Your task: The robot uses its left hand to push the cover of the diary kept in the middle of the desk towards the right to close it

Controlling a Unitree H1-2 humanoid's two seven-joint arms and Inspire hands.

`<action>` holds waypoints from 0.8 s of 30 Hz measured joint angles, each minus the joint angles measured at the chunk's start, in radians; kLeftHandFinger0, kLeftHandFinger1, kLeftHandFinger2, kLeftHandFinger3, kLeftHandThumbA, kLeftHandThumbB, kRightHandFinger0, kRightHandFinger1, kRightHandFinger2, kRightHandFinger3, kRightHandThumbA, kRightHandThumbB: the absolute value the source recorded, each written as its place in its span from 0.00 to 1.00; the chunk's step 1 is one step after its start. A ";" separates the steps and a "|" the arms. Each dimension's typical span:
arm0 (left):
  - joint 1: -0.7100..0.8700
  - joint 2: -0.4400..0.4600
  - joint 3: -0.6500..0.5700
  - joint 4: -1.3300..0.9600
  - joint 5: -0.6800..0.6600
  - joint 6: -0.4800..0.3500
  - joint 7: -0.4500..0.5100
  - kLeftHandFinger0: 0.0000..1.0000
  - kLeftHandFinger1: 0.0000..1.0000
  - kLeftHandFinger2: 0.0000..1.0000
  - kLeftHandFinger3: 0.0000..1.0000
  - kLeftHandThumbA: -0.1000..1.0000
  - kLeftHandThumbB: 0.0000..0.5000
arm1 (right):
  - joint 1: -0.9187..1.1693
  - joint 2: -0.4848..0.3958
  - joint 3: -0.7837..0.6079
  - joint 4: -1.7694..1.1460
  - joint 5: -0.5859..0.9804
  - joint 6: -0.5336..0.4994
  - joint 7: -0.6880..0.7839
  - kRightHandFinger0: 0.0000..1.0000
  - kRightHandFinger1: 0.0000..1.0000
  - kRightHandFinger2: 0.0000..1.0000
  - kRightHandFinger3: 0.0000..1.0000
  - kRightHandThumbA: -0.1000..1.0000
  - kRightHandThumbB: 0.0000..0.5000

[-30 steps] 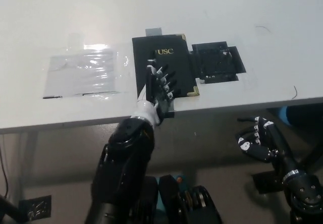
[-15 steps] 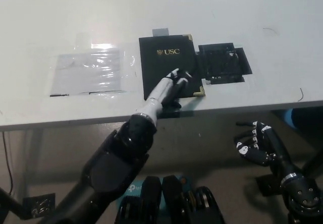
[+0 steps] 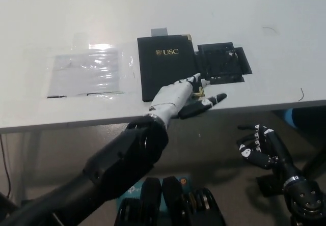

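We're moving our left hand [image 3: 179, 96], fingers spread and holding nothing, flat on the USC diary [image 3: 168, 67]'s near-right corner; press down, don't drag.

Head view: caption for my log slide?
Left hand open over the closed black diary's lower right corner; right hand hangs below the desk.

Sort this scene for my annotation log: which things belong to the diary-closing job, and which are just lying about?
Part of the job:
- black diary, closed, USC cover up
- left hand, open, on the diary's near right corner
- white desk

Just lying about:
- clear plastic sheet, left of the diary
- black patch, right of the diary
- right hand, resting below the desk edge
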 measured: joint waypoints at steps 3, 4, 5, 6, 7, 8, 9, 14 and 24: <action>0.018 0.028 -0.002 -0.072 0.048 0.006 -0.031 1.00 1.00 1.00 1.00 1.00 0.50 | 0.003 0.000 0.000 0.000 0.000 0.000 0.000 0.26 0.33 0.41 0.67 0.61 0.13; 0.031 0.045 0.002 -0.129 0.076 0.009 -0.049 1.00 1.00 1.00 1.00 1.00 0.50 | 0.005 0.000 0.000 0.000 0.000 0.000 0.000 0.27 0.34 0.42 0.67 0.61 0.13; 0.038 0.054 0.005 -0.165 0.091 0.010 -0.060 1.00 1.00 1.00 1.00 1.00 0.51 | 0.006 0.000 0.000 0.000 0.000 0.000 0.000 0.27 0.34 0.42 0.67 0.61 0.12; 0.045 0.062 0.008 -0.192 0.102 0.012 -0.069 1.00 1.00 1.00 1.00 1.00 0.49 | 0.006 0.000 0.000 0.000 0.000 0.000 0.000 0.29 0.35 0.43 0.67 0.61 0.12; 0.051 0.066 0.012 -0.225 0.114 0.013 -0.077 1.00 1.00 1.00 1.00 1.00 0.49 | 0.006 0.000 0.000 0.000 0.000 0.000 0.000 0.29 0.35 0.43 0.67 0.61 0.13; 0.065 0.073 0.020 -0.282 0.131 0.015 -0.092 1.00 1.00 1.00 1.00 1.00 0.51 | 0.006 0.000 0.000 0.000 0.000 0.000 0.000 0.29 0.34 0.42 0.67 0.61 0.13; 0.077 0.075 0.025 -0.318 0.143 0.016 -0.101 1.00 1.00 1.00 1.00 1.00 0.53 | 0.006 0.000 0.000 0.000 0.000 0.000 0.000 0.29 0.34 0.43 0.67 0.61 0.13; 0.163 0.079 0.060 -0.515 0.192 0.019 -0.148 1.00 1.00 1.00 1.00 1.00 0.45 | 0.006 0.001 0.000 0.000 0.000 0.001 0.000 0.29 0.35 0.45 0.68 0.59 0.09; 0.491 0.139 0.226 -0.919 0.237 0.016 -0.198 1.00 1.00 1.00 1.00 1.00 0.23 | 0.004 0.002 0.000 0.000 0.000 0.001 0.000 0.31 0.35 0.45 0.70 0.60 0.10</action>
